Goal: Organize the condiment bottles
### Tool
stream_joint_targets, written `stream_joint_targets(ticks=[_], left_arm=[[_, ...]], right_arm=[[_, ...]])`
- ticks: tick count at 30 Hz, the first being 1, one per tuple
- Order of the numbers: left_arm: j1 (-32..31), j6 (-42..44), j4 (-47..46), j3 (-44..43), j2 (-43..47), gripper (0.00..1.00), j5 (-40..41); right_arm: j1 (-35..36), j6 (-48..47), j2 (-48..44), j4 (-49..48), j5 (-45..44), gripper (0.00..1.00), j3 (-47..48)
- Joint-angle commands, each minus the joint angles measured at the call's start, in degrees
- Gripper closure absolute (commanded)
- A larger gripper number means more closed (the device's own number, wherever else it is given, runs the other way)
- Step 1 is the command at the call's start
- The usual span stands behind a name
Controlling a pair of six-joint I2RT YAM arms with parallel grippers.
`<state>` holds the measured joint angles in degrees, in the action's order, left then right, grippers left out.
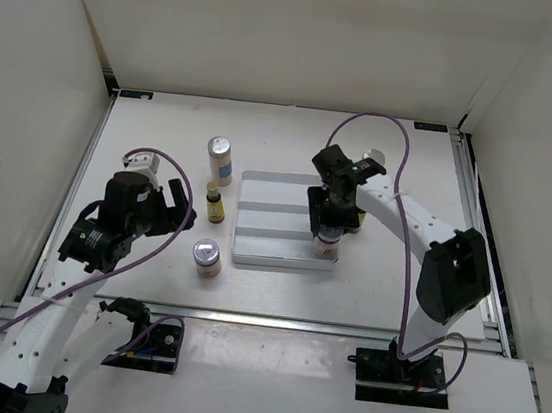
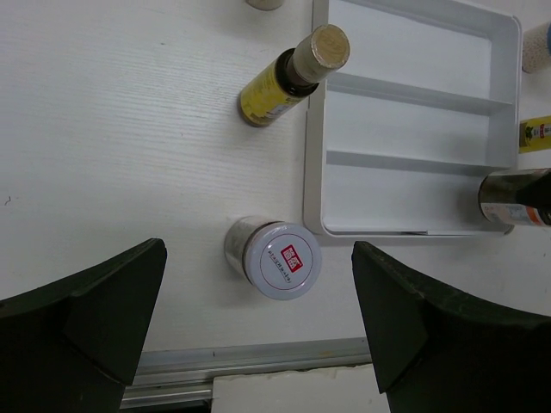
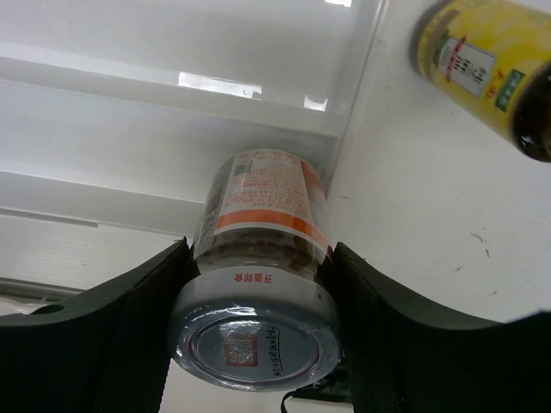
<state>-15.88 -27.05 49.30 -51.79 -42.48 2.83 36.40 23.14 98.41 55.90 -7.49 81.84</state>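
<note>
At left, left hand (image 2: 258, 284) spread open over worktop (image 1: 164, 132), jar (image 1: 207, 257) under gap: likely aligned for pickup. Yellow bottle (image 1: 216, 205) stands beside tray (image 1: 278, 189). At tray right edge, right hand (image 3: 258, 258) clamps second jar (image 3: 263, 206), probably for near slot.

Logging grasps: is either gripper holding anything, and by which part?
Right gripper grips the squat jar by its sides at the lid end; left gripper open, empty.
</note>
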Motion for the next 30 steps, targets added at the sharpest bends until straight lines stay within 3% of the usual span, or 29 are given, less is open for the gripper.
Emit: stream_joint_targets(ticks=[1, 12, 13, 14, 16, 17, 18, 19, 20, 25, 30], left_arm=[[0.3, -0.3, -0.1, -0.2, 0.7, 0.0, 1.7], [0.3, -0.3, -0.1, -0.2, 0.7, 0.0, 2.3], [0.3, -0.3, -0.1, -0.2, 0.7, 0.0, 2.3], [0.3, -0.3, -0.1, -0.2, 0.7, 0.0, 2.3], [0.3, -0.3, -0.1, -0.2, 0.7, 0.0, 2.3], [0.3, -0.3, -0.1, 0.3, 0.7, 0.0, 2.3], [0.3, -0.3, -0.1, 0.3, 0.7, 0.0, 1.6], [0.3, -0.3, -0.1, 1.2, 0.2, 0.0, 0.9], [0.3, -0.3, -0.9, 2.3, 0.2, 0.0, -0.6], [0.3, -0.3, -1.5, 2.3, -1.1, 0.0, -2.6], [0.3, -0.9, -1.0, 1.8, -5.9, 0.0, -11.5]], right_arm=[[0.5, -2.8, 1.2, -0.5, 0.5, 1.0, 1.2], [1.0, -4.1, 6.2, -3.1, 2.8, 0.99, 0.1], [1.0, -4.6, 6.2, -3.1, 2.8, 0.93, 0.1], [1.0, -4.6, 6.2, -3.1, 2.3, 0.76, 0.1], [1.6, -4.6, 5.0, -3.1, 1.7, 0.65, 0.1], [2.2, -4.1, 5.0, -2.3, 1.2, 0.54, 0.1], [3.1, -3.5, 3.4, -2.3, 0.5, 0.33, 0.1], [3.8, -3.5, 2.5, -0.6, -2.2, 0.24, 0.9], [4.6, -2.8, 1.7, 0.2, -3.8, 0.0, 2.4], [8.4, -1.8, -3.7, 5.5, -11.0, 0.0, 11.1], [10.6, -1.2, -11.7, 7.8, -15.1, 0.0, 14.5]])
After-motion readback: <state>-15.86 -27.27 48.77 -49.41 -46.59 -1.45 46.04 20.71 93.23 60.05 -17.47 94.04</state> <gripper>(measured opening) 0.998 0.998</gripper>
